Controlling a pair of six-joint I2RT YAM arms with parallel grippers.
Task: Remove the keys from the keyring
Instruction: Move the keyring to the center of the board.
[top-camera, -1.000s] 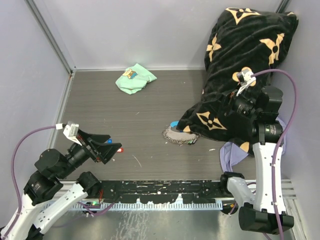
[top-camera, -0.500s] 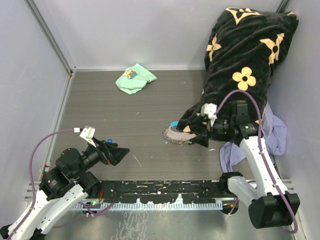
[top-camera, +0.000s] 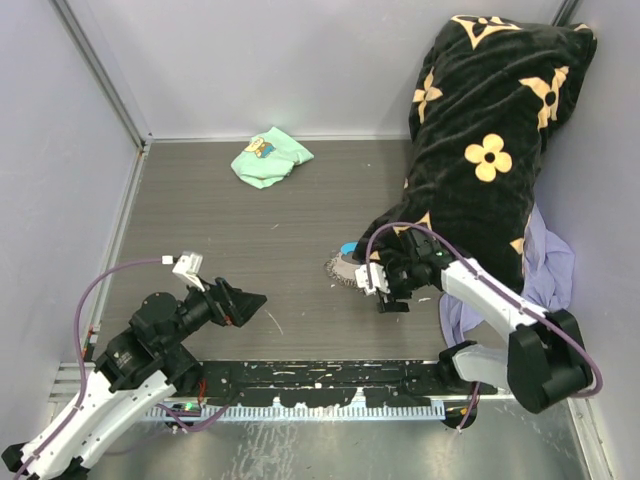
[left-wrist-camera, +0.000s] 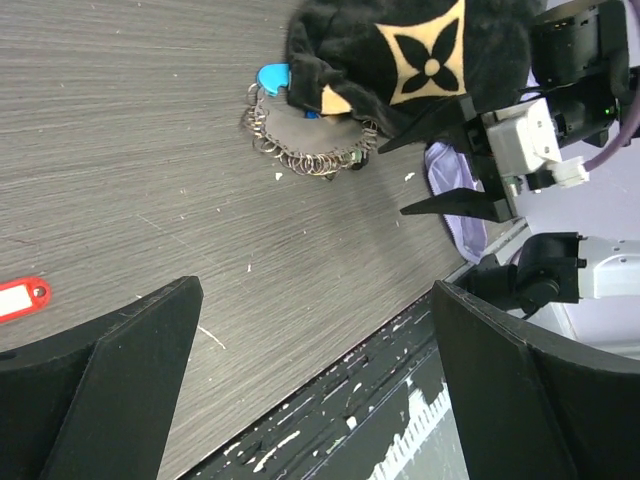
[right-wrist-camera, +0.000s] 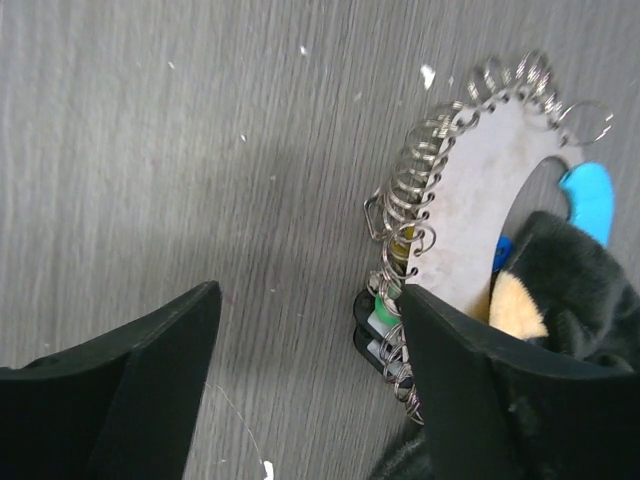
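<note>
Nearest, the left end effector (top-camera: 246, 305) hangs wide open over the table (top-camera: 250, 230), a red-tagged key (left-wrist-camera: 22, 298) beside it. The right end effector (right-wrist-camera: 310, 300), jaws apart and empty, sits just beside the keyring (right-wrist-camera: 470, 190), which lies half under the black blanket (top-camera: 480, 120). It should probably shift onto the tagged keys (right-wrist-camera: 385, 312), clear of fabric, before pinching.

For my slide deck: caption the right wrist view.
Open right gripper beside the keyring and keys, partly tucked under a black blanket.
</note>
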